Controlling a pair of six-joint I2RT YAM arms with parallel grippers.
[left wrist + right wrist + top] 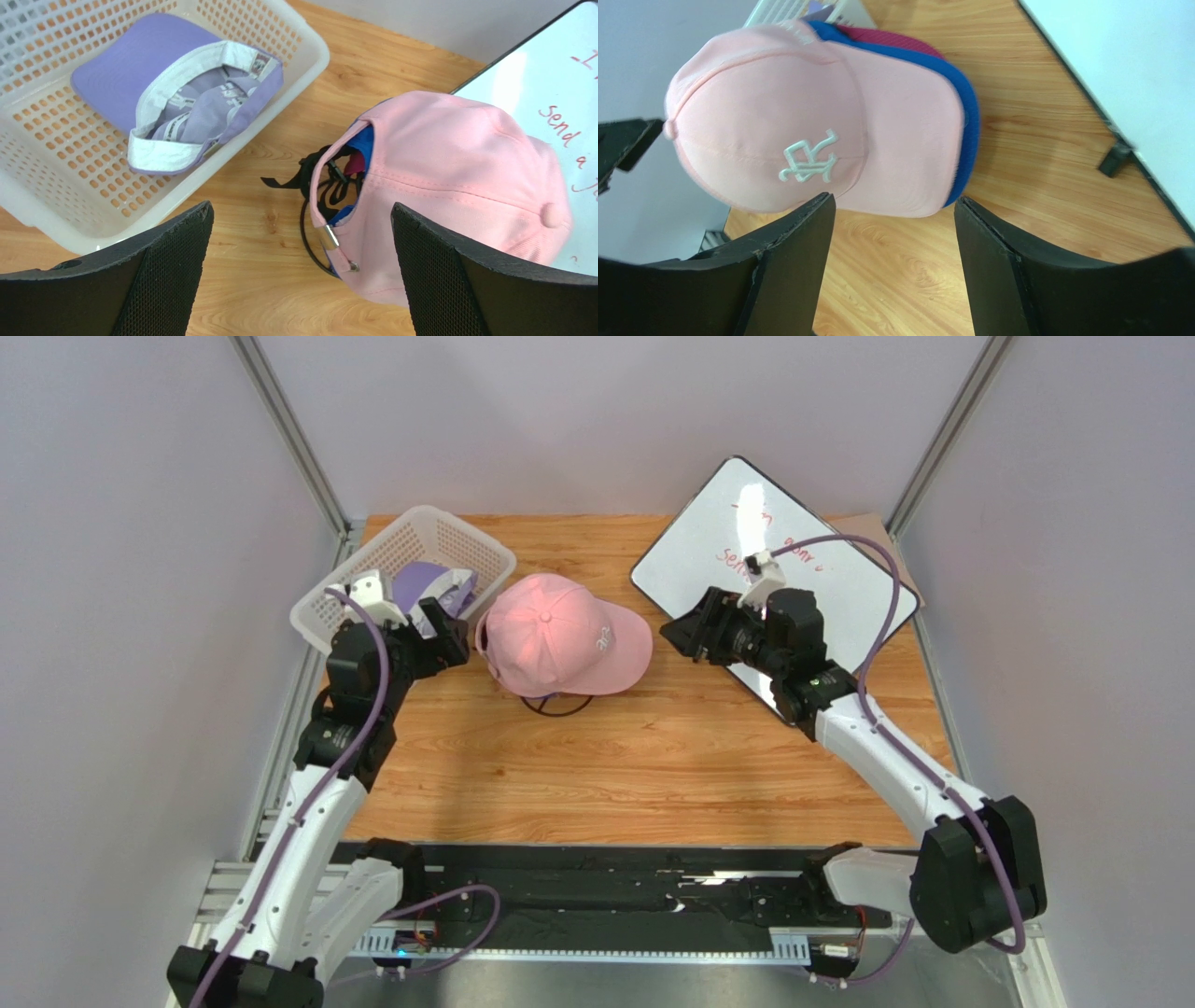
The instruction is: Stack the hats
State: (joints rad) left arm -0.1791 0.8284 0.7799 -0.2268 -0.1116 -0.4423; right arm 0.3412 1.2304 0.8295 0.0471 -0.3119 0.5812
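Basket point(42, 175) at the bench's point(673, 756) rear-left corner holds one lavender cap point(140, 70), inside showing. It looks soft, light and floppy, so its stiffer brim is probably the surest place to pinch. The left fingers point(161, 273) hang spread wide and empty above it. Mid-bench toward the rear, one pink cap point(561, 637) tops one blue cap point(966, 119) and one magenta cap point(899, 40) with a black cord hanging out. The right fingers point(787, 259) stand partly spread, empty, near the pink brim.
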